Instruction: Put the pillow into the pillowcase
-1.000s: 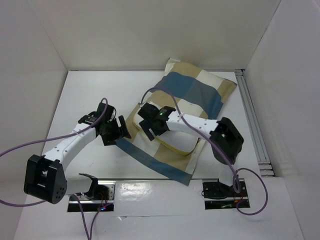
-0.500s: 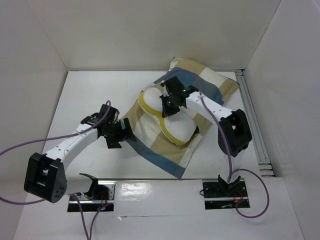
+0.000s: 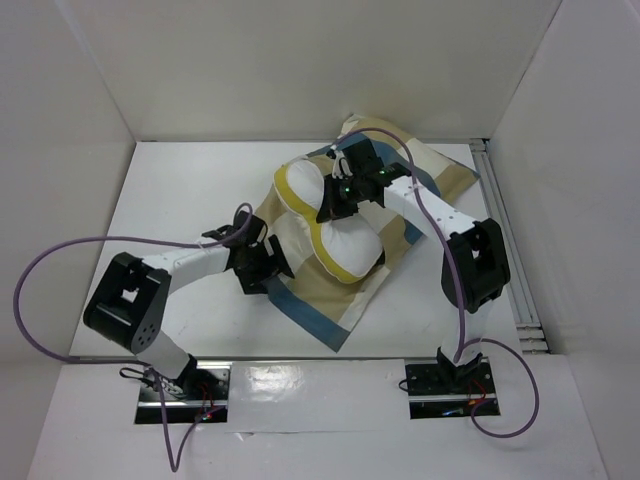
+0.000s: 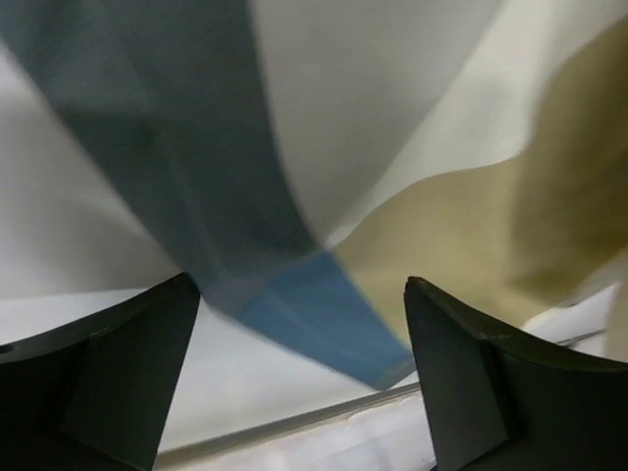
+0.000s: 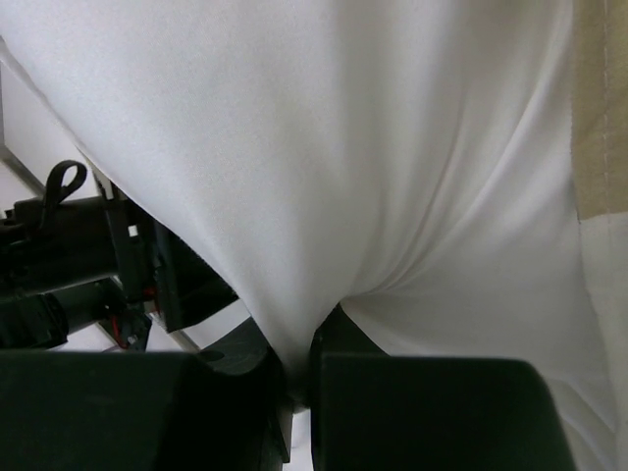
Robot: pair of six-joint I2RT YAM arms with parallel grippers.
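So the soft white quilted pillow with yellow piping (image 3: 352,248) sits bunched on the blue, tan and cream checked pillowcase (image 3: 318,318). The right jaws are clamped on a pillow fold, the left jaws gaping by the pillowcase edge.

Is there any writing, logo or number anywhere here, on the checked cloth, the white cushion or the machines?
None can be read in any view.
The pillowcase shows only plain checked blocks.
The pillow shows only white fabric with yellow piping.
The left arm and right arm carry no legible mark.
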